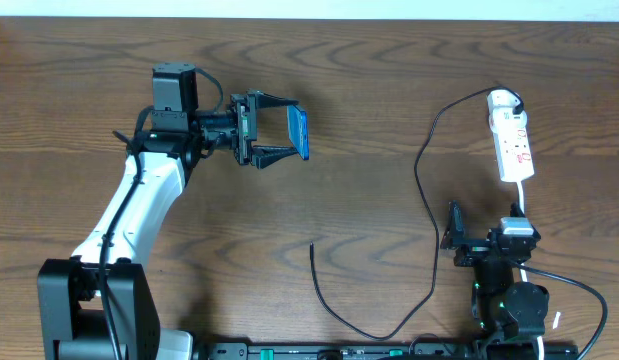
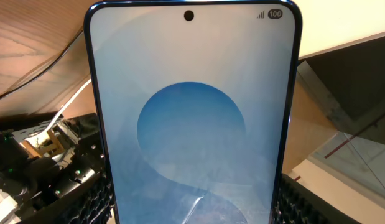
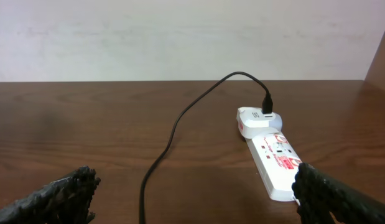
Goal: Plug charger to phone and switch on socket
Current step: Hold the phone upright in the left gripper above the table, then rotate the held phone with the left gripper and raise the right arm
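Toward the far left, the phone [image 1: 302, 135] is clamped on edge by the left gripper [image 1: 292, 130]; the right gripper [image 3: 195, 179] is spread empty at near right. Lying mid-table, the thin plug tip [image 1: 311, 244] of the charger [image 1: 418, 170] could be fumbled, or the phone twisted by insertion force.

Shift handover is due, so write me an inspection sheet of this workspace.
Surface: brown wooden table.
Job's things: phone, screen lit, gripped; socket lying far right, switch state unclear; charger not in the phone.
Clutter: nothing seen.
End effectors: left end effector shut on the phone; right end effector open, empty, facing the socket.
Cables: charger runs from a white adapter at the socket, free tip on the table; white cord leaves the socket's near end.
Surroundings: pale wall beyond the table.
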You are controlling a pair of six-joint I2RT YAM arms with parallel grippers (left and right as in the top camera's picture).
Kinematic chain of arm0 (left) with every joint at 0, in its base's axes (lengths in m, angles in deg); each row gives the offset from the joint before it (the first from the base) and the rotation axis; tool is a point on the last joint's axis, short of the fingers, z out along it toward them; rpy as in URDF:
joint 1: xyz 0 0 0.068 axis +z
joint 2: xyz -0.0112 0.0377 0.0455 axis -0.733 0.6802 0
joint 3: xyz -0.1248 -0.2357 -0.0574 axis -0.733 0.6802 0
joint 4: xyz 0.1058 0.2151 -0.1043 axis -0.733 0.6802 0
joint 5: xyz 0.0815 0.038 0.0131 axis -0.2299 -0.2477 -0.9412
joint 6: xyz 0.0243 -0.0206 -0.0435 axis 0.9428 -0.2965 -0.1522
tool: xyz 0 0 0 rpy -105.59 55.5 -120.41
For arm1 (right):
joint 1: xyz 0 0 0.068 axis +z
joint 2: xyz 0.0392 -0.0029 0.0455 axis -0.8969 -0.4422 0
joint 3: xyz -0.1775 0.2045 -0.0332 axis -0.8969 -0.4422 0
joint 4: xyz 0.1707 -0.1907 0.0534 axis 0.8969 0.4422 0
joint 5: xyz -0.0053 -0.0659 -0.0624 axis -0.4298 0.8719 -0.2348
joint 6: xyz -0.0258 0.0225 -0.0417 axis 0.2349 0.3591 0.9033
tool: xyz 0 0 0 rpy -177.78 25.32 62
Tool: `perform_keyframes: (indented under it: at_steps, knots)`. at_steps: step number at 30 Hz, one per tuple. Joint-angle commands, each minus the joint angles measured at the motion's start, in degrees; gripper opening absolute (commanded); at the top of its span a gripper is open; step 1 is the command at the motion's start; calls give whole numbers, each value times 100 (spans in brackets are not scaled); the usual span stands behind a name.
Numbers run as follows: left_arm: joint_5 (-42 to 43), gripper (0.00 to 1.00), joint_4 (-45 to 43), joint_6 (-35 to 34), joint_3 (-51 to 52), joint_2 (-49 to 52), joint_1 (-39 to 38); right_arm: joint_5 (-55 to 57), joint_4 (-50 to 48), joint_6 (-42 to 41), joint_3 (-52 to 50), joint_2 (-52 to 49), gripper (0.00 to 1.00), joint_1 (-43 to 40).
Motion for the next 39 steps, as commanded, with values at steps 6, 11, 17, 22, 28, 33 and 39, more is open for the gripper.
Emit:
perform_keyframes:
  at_steps: [6, 11, 17, 22, 28, 33, 39]
  knots:
    - [286, 7, -48, 37, -50, -149, 13, 31, 17, 105, -9, 46, 99, 48]
    - [284, 7, -48, 101, -50, -149, 13, 31, 20, 105, -9, 48, 99, 48]
    - [264, 7, -48, 101, -50, -149, 13, 31, 17, 105, -9, 46, 99, 48]
    - [59, 7, -48, 291, -50, -149, 13, 31, 17, 105, -9, 46, 99, 48]
    - [-275, 7, -48, 699, -50, -149, 13, 31, 17, 105, -9, 46, 99, 48]
    - [-544, 8, -48, 1198, -50, -149, 13, 31, 17, 105, -9, 48, 99, 48]
    - [-1045, 7, -46, 1851, -48, -149, 13, 31, 17, 105, -9, 46, 99, 48]
